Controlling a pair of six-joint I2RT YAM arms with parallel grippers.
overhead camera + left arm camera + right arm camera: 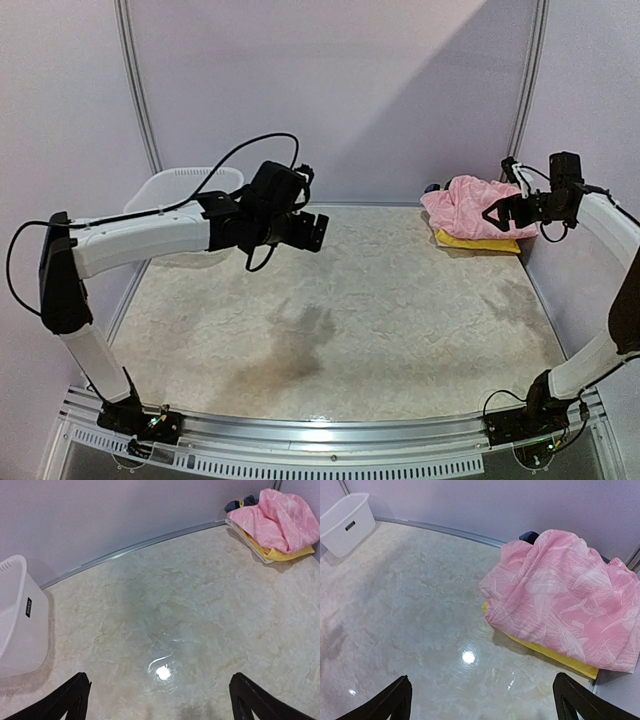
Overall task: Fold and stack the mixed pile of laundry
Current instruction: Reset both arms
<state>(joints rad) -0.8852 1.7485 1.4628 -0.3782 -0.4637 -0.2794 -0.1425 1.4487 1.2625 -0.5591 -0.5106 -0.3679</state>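
nearest us in each wrist view are dark fingertips (65,700), one pair per arm, set wide apart at the bottom corners of the frame with nothing between them. so the left jaws are released and so are the right jaws, whose fingertips (390,702) frame only bare marbled surface (330,320). in the top view the left arm (150,235) hangs over the left middle of the surface and the right arm (600,215) reaches to the far right corner, just beside the laundry.

all the cloth we can see lies in that corner as one heap. the pink garment (560,610) is on top, rumpled and rounded at its edges, not flat. under it the yellow garment (555,655) shows as a flat, straight-edged layer. a scrap of navy cloth (527,536) peeks out behind them against the wall, and we cannot tell how it is folded.

we judge the task close to its end: the pieces are gathered and stacked, the yellow one looks folded, and what may remain is squaring up the pink one.

the pink garment carries faint white lettering (577,622), too small for us to read surely. the white basket (15,625) at the far left has a small dark label (28,607), also unreadable.
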